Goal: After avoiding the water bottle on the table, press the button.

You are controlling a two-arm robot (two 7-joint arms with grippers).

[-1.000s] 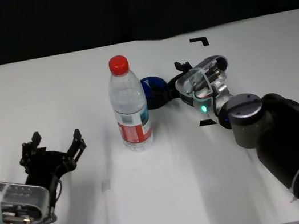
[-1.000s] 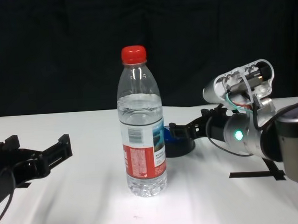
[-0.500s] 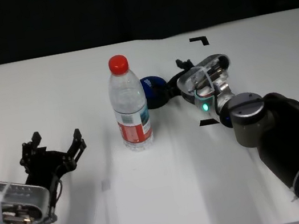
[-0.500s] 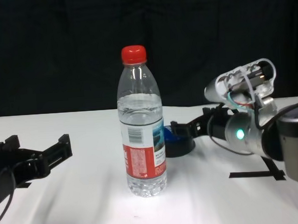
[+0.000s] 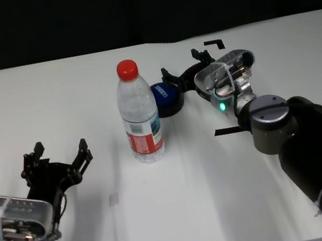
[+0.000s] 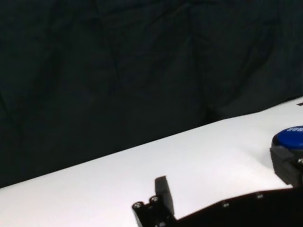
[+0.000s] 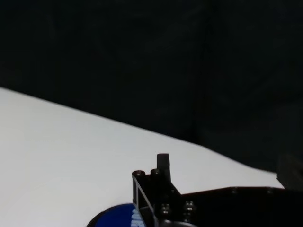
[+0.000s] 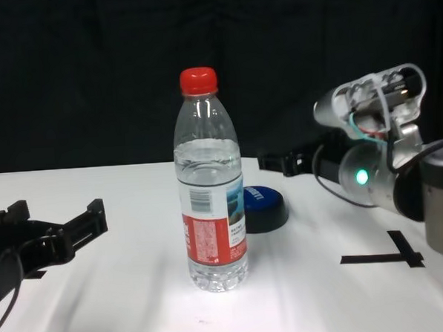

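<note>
The water bottle, clear with a red cap, stands upright mid-table. Just behind it to the right lies the blue-topped button on its black base, uncovered. My right gripper hovers open a little above and behind the button, apart from it and from the bottle. In the right wrist view the button's blue top shows just below one fingertip. My left gripper rests open, low over the table's near left. The left wrist view catches the button far off.
The white table carries black tape marks behind the right gripper and in front of it. My bulky right forearm fills the near right. A dark curtain backs the table.
My right gripper has lifted off the button, leaving the blue top fully exposed. Bottle and left arm have not moved.
</note>
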